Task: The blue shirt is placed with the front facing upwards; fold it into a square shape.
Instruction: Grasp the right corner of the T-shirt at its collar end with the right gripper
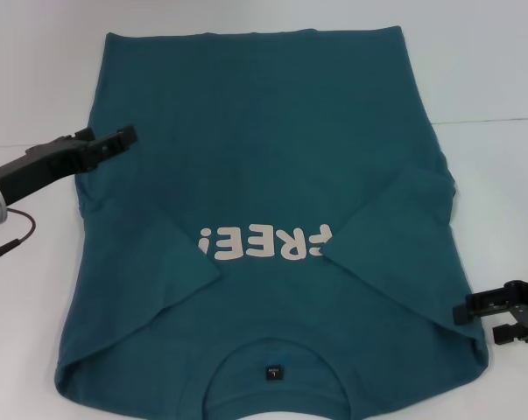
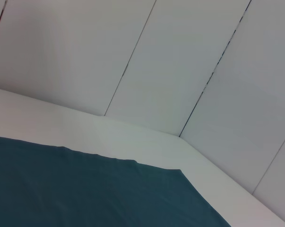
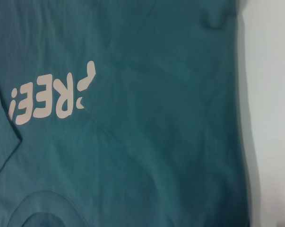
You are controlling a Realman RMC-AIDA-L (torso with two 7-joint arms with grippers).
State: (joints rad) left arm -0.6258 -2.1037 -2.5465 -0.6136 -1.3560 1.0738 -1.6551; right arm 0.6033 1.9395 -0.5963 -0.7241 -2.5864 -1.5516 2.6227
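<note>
The blue shirt (image 1: 264, 157) lies flat on the white table (image 1: 36, 70), front up, with its collar and small dark neck label (image 1: 273, 373) nearest me. Both sleeves are folded inward: one (image 1: 150, 254) covers the chest beside the white "FREE!" lettering (image 1: 268, 242), the other (image 1: 404, 219) overlaps the lettering's end. My left gripper (image 1: 123, 137) hovers over the shirt's left edge near the hem half. My right gripper (image 1: 481, 322) stands open just off the shirt's right edge near the shoulder, holding nothing. The right wrist view shows the shirt (image 3: 156, 94) and its lettering (image 3: 52, 97); the left wrist view shows the shirt's hem corner (image 2: 85, 194).
White table surface (image 3: 270, 94) runs beside the shirt's right edge. In the left wrist view a strip of table (image 2: 133, 137) lies beyond the hem, backed by white wall panels (image 2: 180, 56). A thin cable (image 1: 14, 238) hangs from the left arm.
</note>
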